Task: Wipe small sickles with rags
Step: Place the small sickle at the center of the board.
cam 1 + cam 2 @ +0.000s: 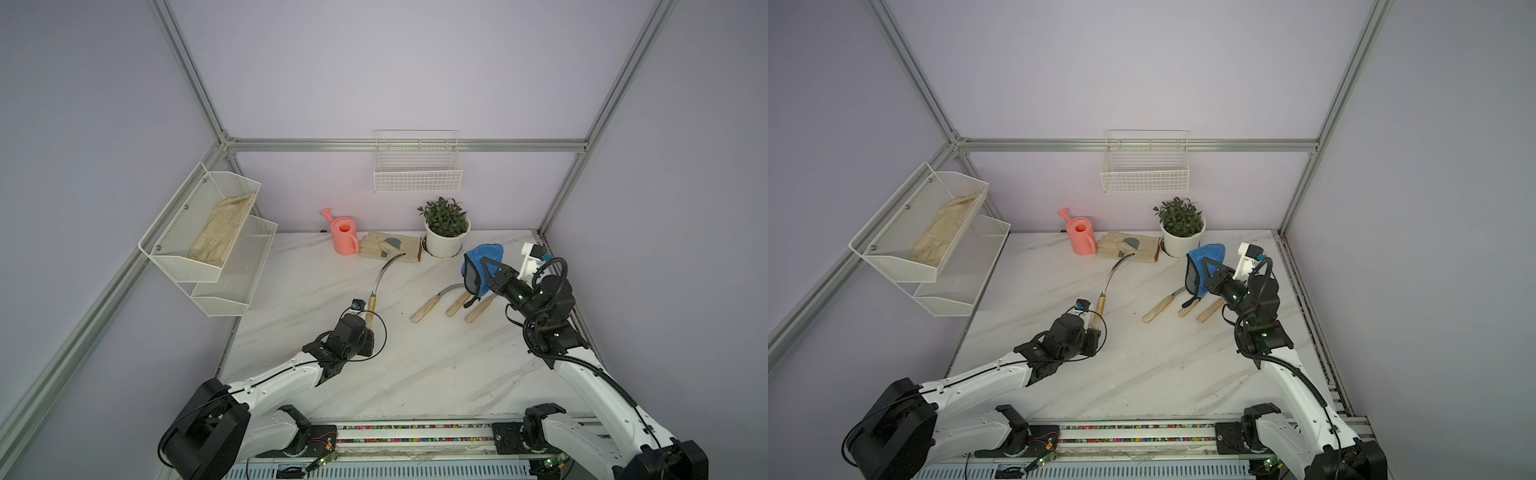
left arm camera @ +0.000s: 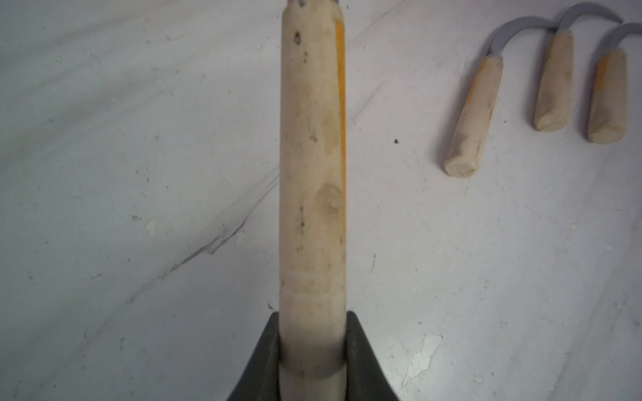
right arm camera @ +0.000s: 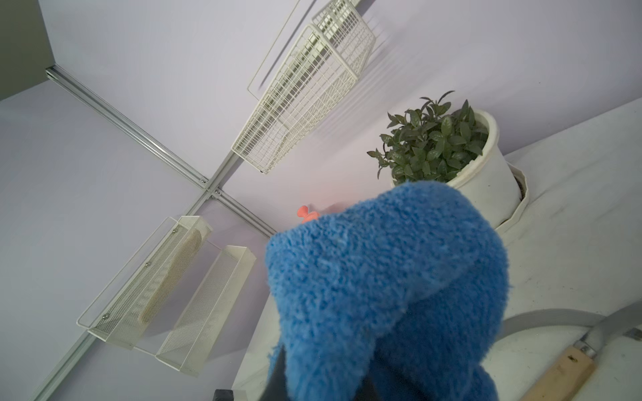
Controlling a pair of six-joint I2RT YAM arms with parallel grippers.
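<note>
Nearest the robot's base, the left gripper (image 2: 312, 326) is clenched on the butt end of one sickle (image 1: 371, 306), well in front of the potted plant (image 1: 446, 232) and off to its left in both top views. The pale handle runs straight out from between the jaws, and the curved blade arcs back towards the plant. Closer to the plant, the other three sickles (image 1: 457, 306) lie side by side on the marble table (image 1: 415, 374), handles pointing towards the base. Just above their blades, right in front of the plant, the right gripper (image 1: 489, 268) is clamped on the blue rag (image 1: 484, 252), which hangs off the table. Beside the plant lie beige gloves (image 1: 388, 247), where the held blade's tip ends.
</note>
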